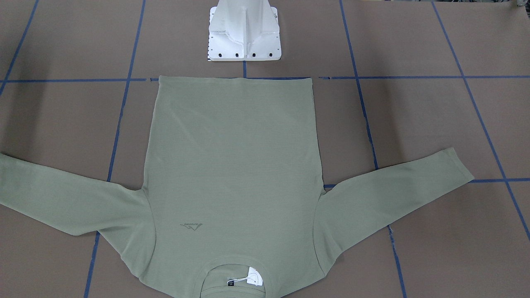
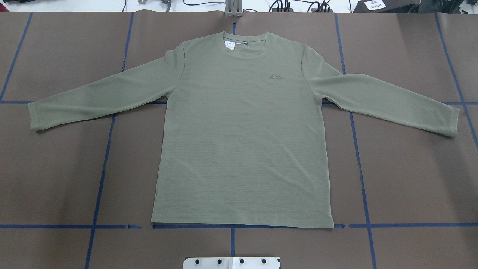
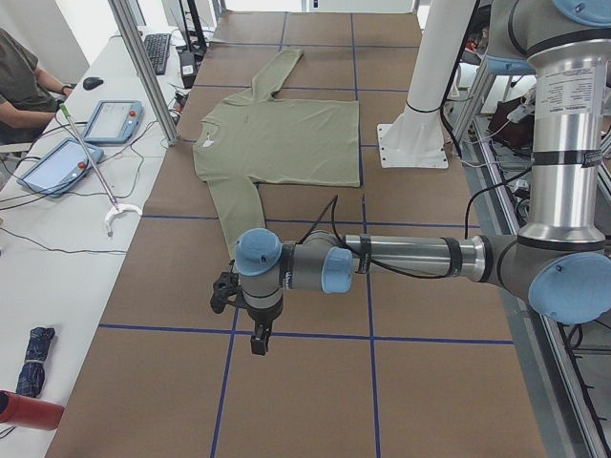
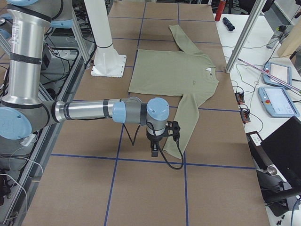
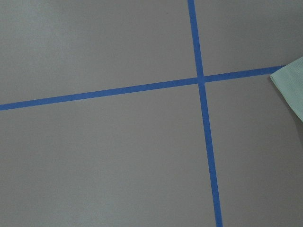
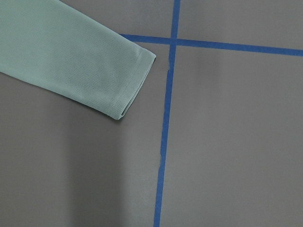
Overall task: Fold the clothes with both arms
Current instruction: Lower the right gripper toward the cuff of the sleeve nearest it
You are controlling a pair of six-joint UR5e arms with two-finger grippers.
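The sage-green long-sleeved shirt [image 2: 242,130] lies flat and face up on the brown table, sleeves spread to both sides, collar and tags at the far edge; it also shows in the front view [image 1: 232,165]. In the left side view my left gripper [image 3: 258,339] hangs above the table just past the near sleeve's cuff. Its wrist view shows only a cuff corner [image 5: 291,87]. In the right side view my right gripper [image 4: 154,148] hangs by the other cuff [image 6: 128,90]. I cannot tell whether either gripper is open or shut. Neither arm shows in the overhead or front views.
The white pedestal base [image 1: 244,33] stands just in front of the shirt's hem. Blue tape lines [image 2: 101,179] grid the brown table. A side bench with tablets [image 3: 110,119], cables and a seated person [image 3: 19,86] runs along the far edge, with an aluminium post [image 3: 143,67].
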